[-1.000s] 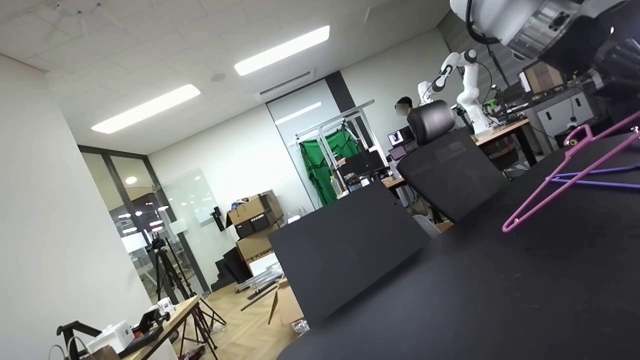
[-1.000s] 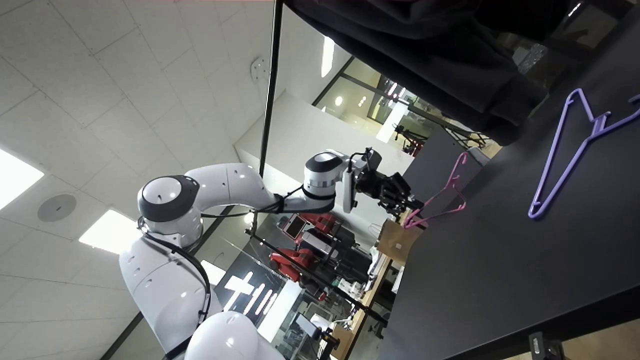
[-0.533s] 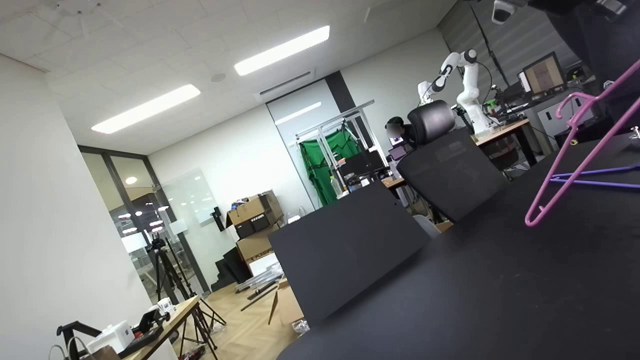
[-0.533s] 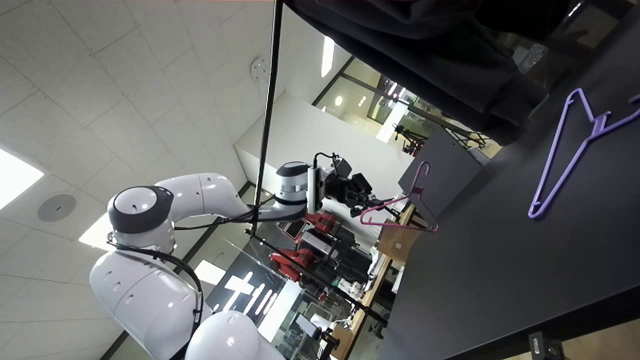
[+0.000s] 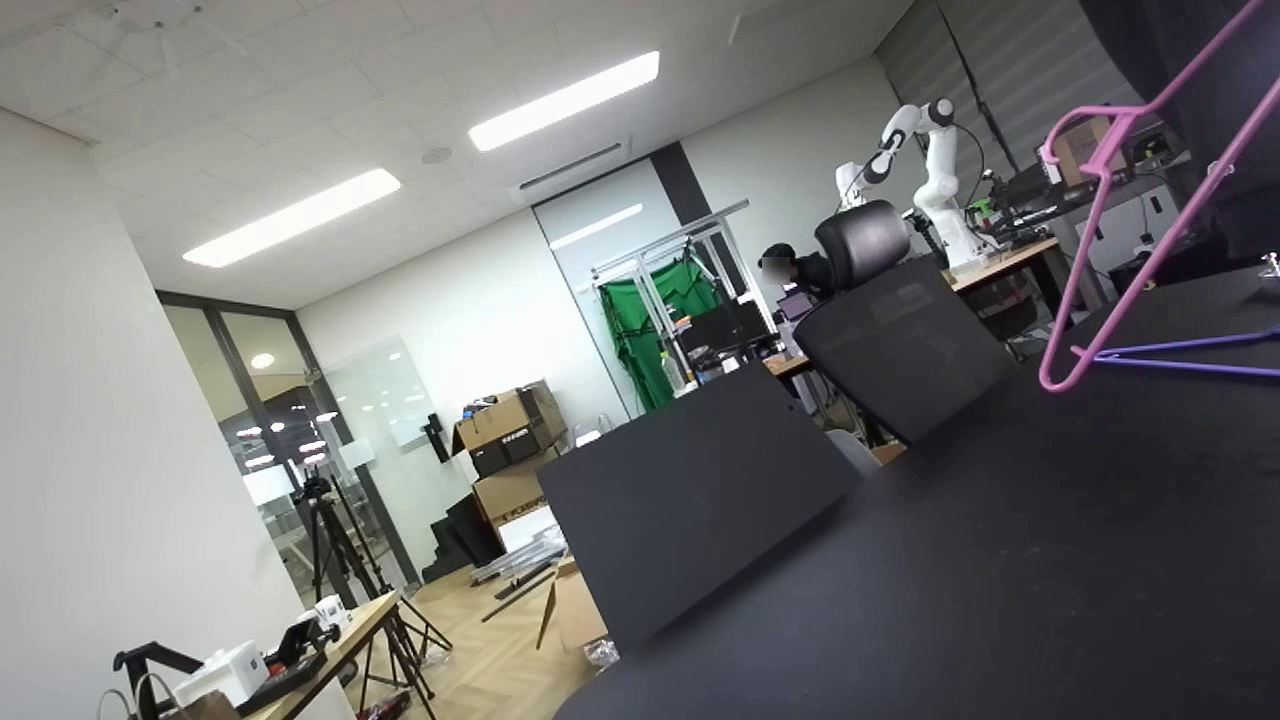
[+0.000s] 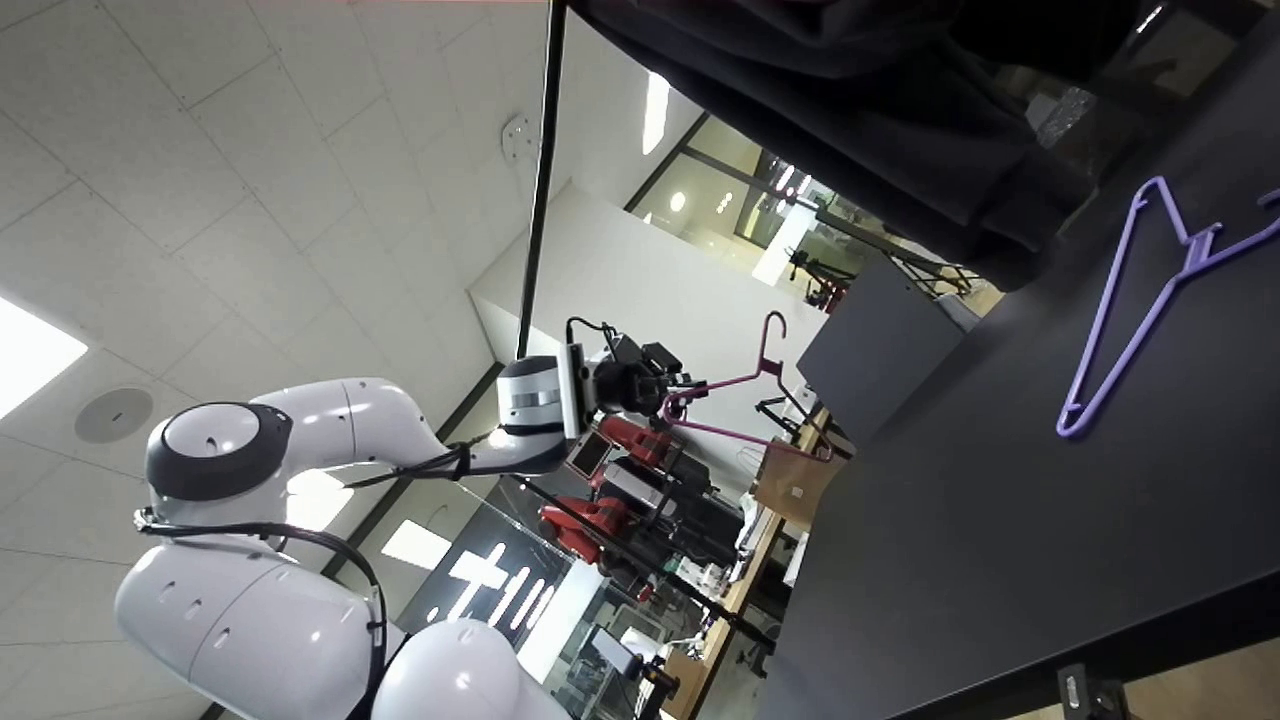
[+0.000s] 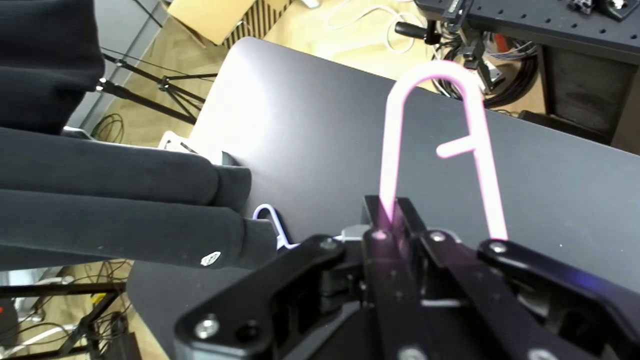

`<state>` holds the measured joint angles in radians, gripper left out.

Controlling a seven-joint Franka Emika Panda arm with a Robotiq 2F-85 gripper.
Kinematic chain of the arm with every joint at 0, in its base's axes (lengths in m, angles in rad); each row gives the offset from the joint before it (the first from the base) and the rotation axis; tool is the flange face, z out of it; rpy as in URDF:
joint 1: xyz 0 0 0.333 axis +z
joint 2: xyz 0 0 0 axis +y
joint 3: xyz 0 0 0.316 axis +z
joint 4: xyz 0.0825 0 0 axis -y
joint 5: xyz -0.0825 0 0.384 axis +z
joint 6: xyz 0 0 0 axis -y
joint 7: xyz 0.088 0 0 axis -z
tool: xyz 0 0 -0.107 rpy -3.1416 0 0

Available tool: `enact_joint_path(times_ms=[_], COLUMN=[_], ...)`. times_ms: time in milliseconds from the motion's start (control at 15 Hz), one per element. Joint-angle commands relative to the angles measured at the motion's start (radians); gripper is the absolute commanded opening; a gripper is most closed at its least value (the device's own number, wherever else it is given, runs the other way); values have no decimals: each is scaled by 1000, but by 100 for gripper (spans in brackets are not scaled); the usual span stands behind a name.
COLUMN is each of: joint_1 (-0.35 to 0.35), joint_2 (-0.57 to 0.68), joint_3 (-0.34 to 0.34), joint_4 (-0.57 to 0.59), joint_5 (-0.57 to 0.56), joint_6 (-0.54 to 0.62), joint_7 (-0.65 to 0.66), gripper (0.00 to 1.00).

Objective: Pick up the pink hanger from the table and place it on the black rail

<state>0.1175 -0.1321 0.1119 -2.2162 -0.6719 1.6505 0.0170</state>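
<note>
Tight grip there! The fingers (image 7: pixel 410 220) were pinched narrow on one bar of the pink hanger (image 6: pixel 770 367), just short of its rounded end, and the wrist view had it v. clear: that pale end poked out past the tips, w/ a small peg on the inner side of the other bar. Pos. of the hanger: up in the air, clear of the desk (image 6: pixel 960 520), in both exterior views. In an exterior view it was hook-up and tilted, right at the end of the white arm (image 6: pixel 255 610), which bent over from the bottom edge.

Down on the desk lay the violet hanger (image 6: pixel 1195 257), well apart from the pink one; in the wrist view part of it peeked out btwn the fingers and some dark cloth (image 7: pixel 115 220) (sleeves or legs, couldn't tell which tbh). Black fabric (image 6: pixel 850 120) also hung across the top of an exterior view, near a long black pole (image 6: pixel 543 150) that passed behind the arm.

Bkgd action in an exterior view: a person (image 5: pixel 812 275), face blurred, beside an office chair (image 5: pixel 868 243), w/ a 2nd white arm (image 5: pixel 941 160) farther back. Closer in, a dark grey panel (image 5: pixel 700 490) stood along the desk's edge, and a black tripod (image 5: pixel 317 489) stood well behind.
</note>
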Motion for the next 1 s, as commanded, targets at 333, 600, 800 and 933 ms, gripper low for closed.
enact_joint_path(times_ms=[333,600,800,933], joint_1=[32,31,31,31], joint_2=[-199,-170,-157,-154], joint_3=[50,47,47,47], joint_4=[-113,-82,-82,-82], joint_5=[-119,-94,-94,-94], joint_6=[59,42,42,42], joint_7=[50,14,14,14], gripper=[2,8,8,8])
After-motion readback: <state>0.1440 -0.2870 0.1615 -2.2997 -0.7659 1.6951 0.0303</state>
